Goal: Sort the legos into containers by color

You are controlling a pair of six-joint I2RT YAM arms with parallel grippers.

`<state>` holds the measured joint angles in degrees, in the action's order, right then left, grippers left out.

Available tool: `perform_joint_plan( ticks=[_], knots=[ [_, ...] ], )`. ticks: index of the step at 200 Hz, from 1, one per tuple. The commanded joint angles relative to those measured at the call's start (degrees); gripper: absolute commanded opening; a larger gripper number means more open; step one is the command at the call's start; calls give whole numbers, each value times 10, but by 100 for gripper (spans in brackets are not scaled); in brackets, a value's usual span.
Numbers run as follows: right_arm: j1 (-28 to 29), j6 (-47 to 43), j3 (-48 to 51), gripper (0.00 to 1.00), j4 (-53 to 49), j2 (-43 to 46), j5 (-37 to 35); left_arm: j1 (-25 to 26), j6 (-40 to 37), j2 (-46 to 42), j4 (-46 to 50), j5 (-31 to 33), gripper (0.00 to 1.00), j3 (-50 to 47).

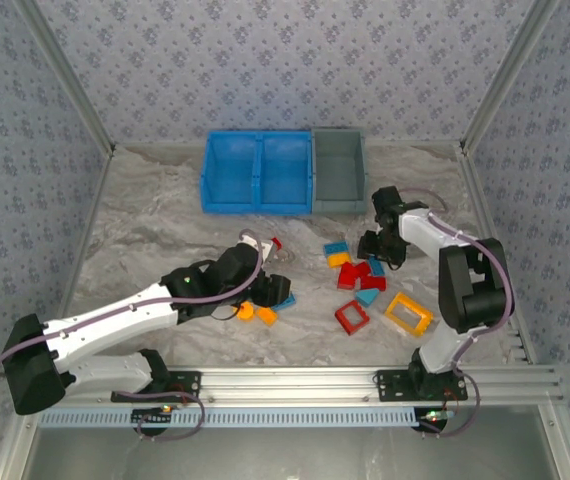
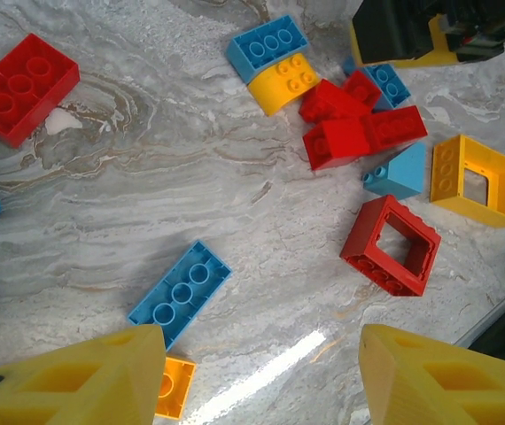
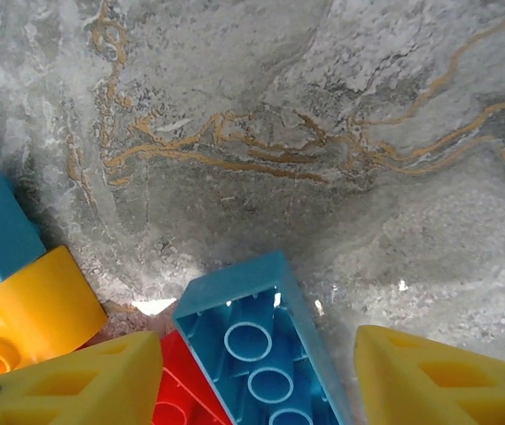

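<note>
Jaws of the left gripper (image 2: 257, 350) stand wide apart, holding nothing. A long blue brick (image 2: 180, 294) and an orange brick (image 2: 173, 387) lie by its 9 o'clock finger, and a red frame (image 2: 391, 243) sits at 3 o'clock. The right gripper (image 3: 259, 350) is equally spread, with an upturned blue brick (image 3: 235, 310) lying unclamped between its fingers. The containers (image 1: 310, 170) stand at 12 o'clock from the scattered legos (image 1: 365, 285).
</note>
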<state>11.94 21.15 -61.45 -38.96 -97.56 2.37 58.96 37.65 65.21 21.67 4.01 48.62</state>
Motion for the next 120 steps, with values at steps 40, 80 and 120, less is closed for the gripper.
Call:
perform_joint_plan(
  ticks=[40,80,120],
  knots=[
    [-11,-17,-17,49,-8,-31,-16,4,5,-3,-22,10,60,20],
    [-12,-14,-15,32,-3,-23,-33,4,-7,-4,-47,-13,60,18],
    [6,3,-27,28,-13,44,-80,4,-17,1,-92,-39,60,25]
  ],
)
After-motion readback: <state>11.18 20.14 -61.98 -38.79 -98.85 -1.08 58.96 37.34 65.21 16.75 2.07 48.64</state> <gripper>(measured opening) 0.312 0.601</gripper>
